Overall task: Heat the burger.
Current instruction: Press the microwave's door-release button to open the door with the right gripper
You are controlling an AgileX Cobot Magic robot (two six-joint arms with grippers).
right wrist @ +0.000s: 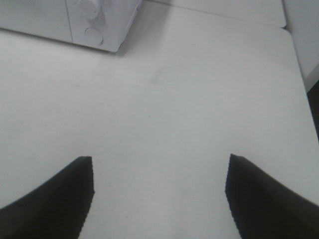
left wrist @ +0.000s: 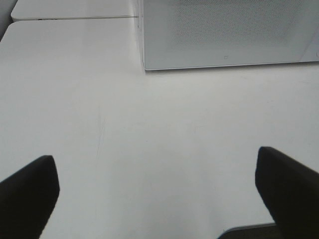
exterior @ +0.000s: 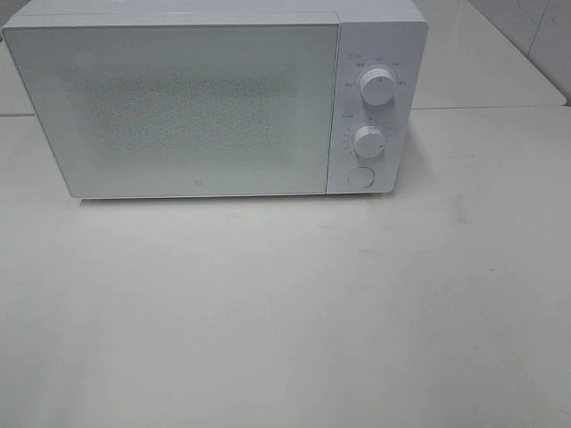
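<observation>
Left gripper (left wrist: 154,154) spreads its black fingers (left wrist: 27,196) wide over the white table (left wrist: 149,114), holding nothing; right gripper (right wrist: 159,158) likewise stands wide with nothing between its jaws. Ahead of both sits the white microwave (exterior: 178,107), door shut. Whether the burger is inside it cannot be told.

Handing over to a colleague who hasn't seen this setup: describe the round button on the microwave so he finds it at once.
The white microwave stands at the back of the table, with a narrow control strip on its right. Three circles run down that strip; the button is the lowest, flat and unmarked, below the upper knob and lower knob, which stick out.
</observation>
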